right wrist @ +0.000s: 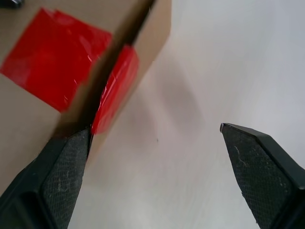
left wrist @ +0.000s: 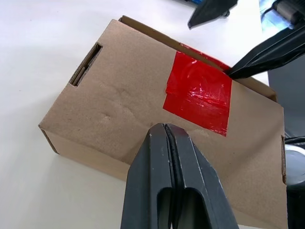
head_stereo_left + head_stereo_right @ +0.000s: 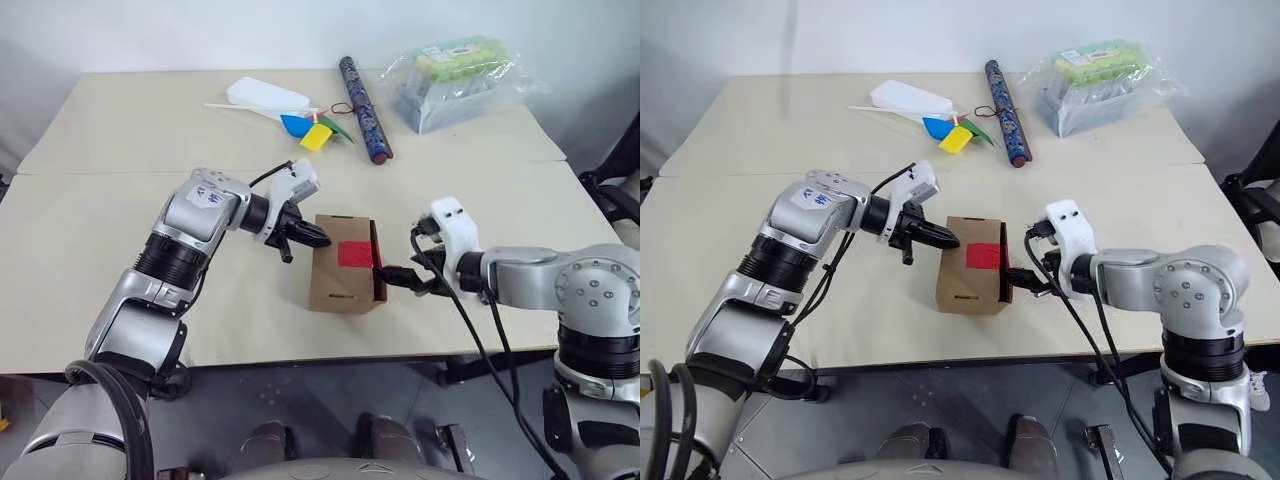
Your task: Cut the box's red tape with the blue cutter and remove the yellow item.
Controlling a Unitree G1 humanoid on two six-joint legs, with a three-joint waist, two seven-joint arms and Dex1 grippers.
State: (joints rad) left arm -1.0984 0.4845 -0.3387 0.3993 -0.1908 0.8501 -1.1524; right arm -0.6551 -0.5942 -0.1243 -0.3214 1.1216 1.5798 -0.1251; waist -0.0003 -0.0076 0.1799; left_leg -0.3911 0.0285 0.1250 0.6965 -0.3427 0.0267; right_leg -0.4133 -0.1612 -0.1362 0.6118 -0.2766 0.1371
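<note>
Brown box [image 3: 343, 270], red tape [image 3: 354, 253]

No writing can be read anywhere. A small label on the left arm's upper casing [image 3: 815, 199], left of centre, carries marks too small to make out, and the box [image 3: 335, 280] shows no print.

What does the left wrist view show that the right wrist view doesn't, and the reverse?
Left wrist view: the box's whole top with its tuck slot, the left jaws shut and pointing at it, and both right jaws at the far edge. Right wrist view: the tape's part folded down the side, a dark gap at the lid edge with one of the open right jaws at it, and bare table. Both: the box and the red tape.
</note>
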